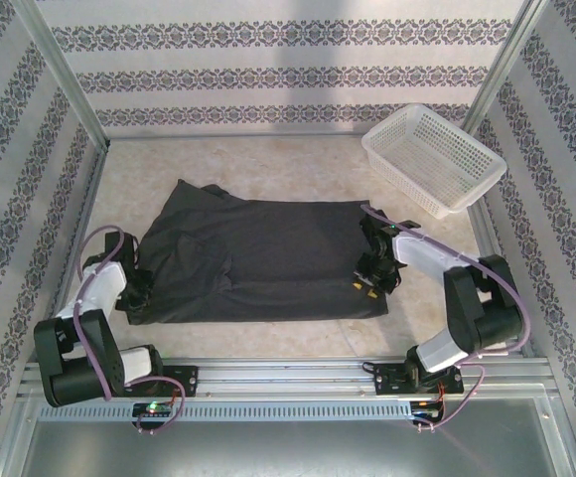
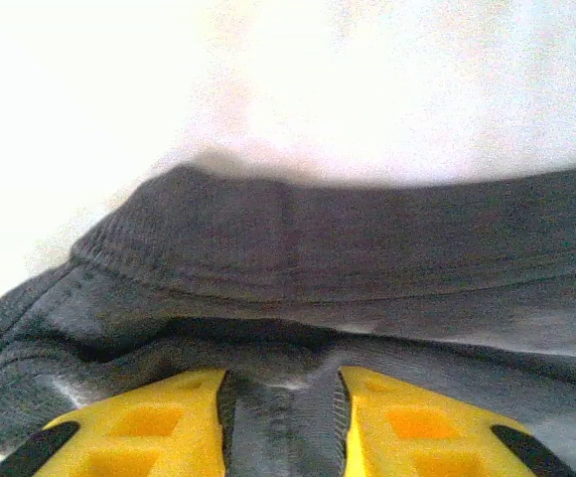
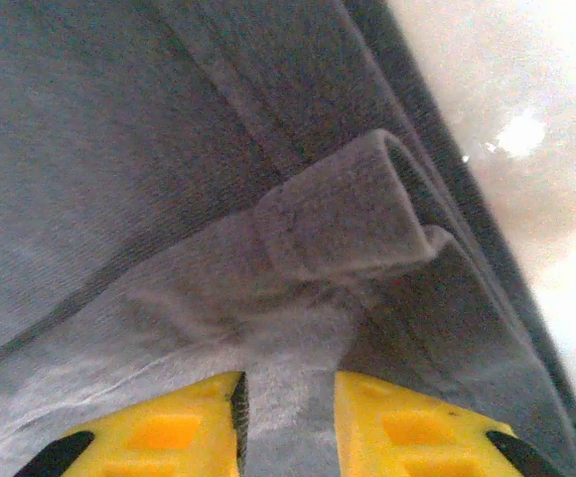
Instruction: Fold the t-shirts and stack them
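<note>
Part open over spread-out t-shirt (image 1: 258, 258), left gripper (image 2: 283, 388), right gripper (image 3: 288, 388), fingers (image 2: 149, 437) cut off

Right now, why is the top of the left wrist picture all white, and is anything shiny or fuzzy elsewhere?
Left wrist view: the background behind the t-shirt is washed out to white, but the hem looks fairly sharp. Right wrist view: one shiny spot on the table, cloth slightly soft. Top external view: even light, faint shadows, nothing blurred.
</note>
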